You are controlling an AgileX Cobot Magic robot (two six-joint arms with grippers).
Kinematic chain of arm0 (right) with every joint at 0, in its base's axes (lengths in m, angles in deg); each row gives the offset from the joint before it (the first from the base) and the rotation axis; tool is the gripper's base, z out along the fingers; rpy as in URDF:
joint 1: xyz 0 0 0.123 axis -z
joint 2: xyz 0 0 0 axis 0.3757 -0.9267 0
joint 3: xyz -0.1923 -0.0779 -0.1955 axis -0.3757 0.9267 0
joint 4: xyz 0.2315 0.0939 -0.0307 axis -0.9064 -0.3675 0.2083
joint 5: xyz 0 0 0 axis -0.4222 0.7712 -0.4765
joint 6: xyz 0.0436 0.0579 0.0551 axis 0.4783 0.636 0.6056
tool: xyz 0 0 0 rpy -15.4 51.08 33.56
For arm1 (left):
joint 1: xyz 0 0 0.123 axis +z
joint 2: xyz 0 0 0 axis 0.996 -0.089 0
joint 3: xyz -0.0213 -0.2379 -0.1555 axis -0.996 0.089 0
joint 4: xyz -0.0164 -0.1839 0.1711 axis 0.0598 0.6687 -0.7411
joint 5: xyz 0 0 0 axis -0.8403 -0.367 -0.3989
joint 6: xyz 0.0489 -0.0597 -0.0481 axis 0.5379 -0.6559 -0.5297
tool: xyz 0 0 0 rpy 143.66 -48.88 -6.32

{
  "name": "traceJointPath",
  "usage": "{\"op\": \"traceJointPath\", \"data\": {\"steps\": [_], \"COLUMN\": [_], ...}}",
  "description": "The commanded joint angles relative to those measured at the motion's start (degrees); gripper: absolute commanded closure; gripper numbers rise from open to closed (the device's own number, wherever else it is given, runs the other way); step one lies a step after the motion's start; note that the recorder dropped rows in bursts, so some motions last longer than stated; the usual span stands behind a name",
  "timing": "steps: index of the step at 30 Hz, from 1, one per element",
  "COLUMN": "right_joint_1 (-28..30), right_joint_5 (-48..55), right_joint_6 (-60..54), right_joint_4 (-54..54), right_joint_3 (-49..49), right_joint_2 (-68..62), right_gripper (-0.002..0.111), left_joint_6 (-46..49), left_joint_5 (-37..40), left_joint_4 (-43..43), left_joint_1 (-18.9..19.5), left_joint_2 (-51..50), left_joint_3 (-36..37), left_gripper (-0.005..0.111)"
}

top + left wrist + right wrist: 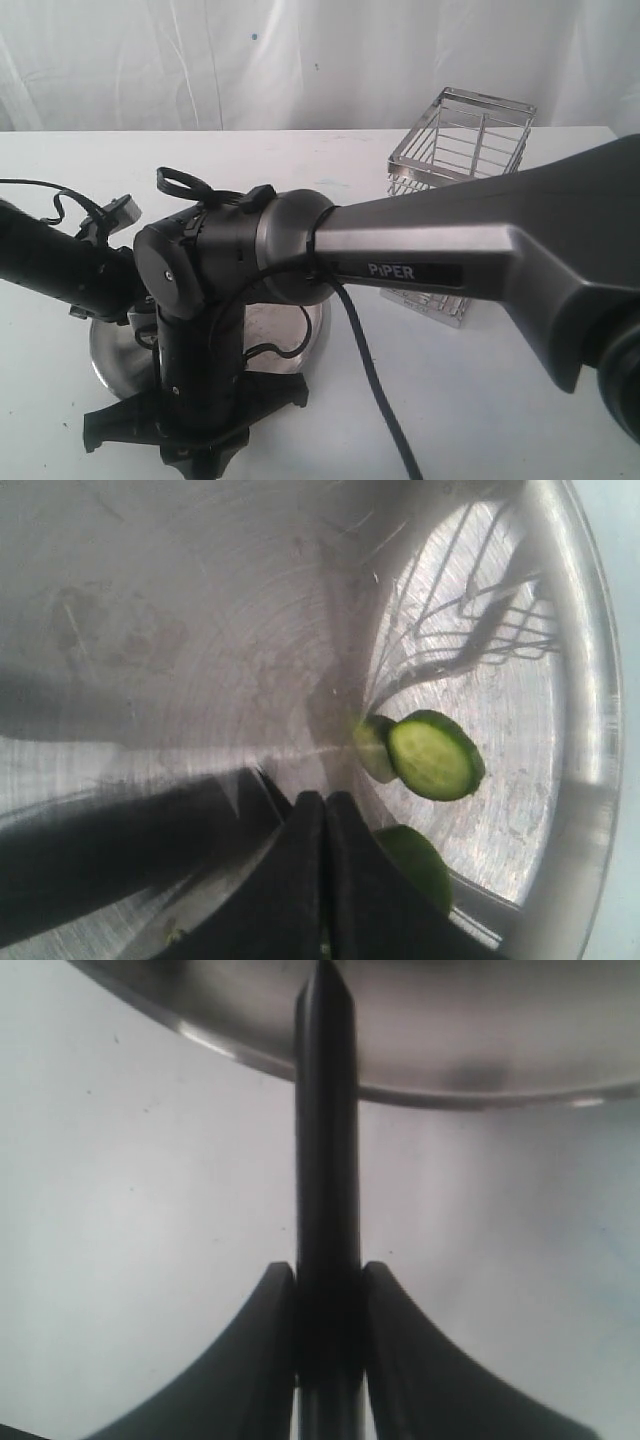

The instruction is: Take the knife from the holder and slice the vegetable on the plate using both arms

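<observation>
In the left wrist view my left gripper [325,802] is shut, its fingers pressed together low over the shiny plate [200,630]. The green vegetable [420,865] lies against the side of one finger. A cut round slice [433,755] and a second one [372,748] rest just beyond it. A dark pointed shape, probably the blade, lies beside the fingers. In the right wrist view my right gripper [326,1270] is shut on the knife [326,1140] by its black handle, which points at the plate's rim [450,1088]. The chrome wire holder [455,170] stands at the back right.
The right arm [420,240], marked PIPER, fills the front of the exterior view and hides part of the plate [108,362]. The left arm [50,265] comes in from the left. A black cable [375,390] trails over the white table [500,400].
</observation>
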Motion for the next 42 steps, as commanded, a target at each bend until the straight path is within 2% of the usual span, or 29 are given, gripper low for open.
{"op": "traceJointPath", "data": {"steps": [1, 17, 31, 38, 42], "right_joint_1": [-0.10, -2.39, -3.35, -3.35, -3.35], "right_joint_5": [2.83, 5.22, 8.29, 7.96, 7.13], "right_joint_6": [-0.87, -0.65, -0.65, -0.65, -0.43], "right_joint_4": [-0.42, -1.14, -2.92, -2.72, -2.50], "right_joint_3": [0.26, 0.26, 0.26, 0.26, 0.26], "right_joint_2": [0.30, 0.30, 0.30, 0.30, 0.30], "right_gripper": [0.108, 0.108, 0.108, 0.108, 0.108], "left_joint_6": [-0.92, -0.92, -0.92, -1.03, -1.03], "left_joint_5": [-0.64, 2.49, 4.15, 8.65, 6.02], "left_joint_4": [-3.39, -2.86, -2.11, -2.92, -1.96], "left_joint_1": [-0.53, -0.53, -0.42, -0.54, -0.54], "left_joint_2": [-1.94, -1.94, 7.52, 7.88, 7.88], "left_joint_3": [0.93, 0.82, -0.52, 3.74, 7.82], "left_gripper": [0.107, 0.107, 0.107, 0.107, 0.107]}}
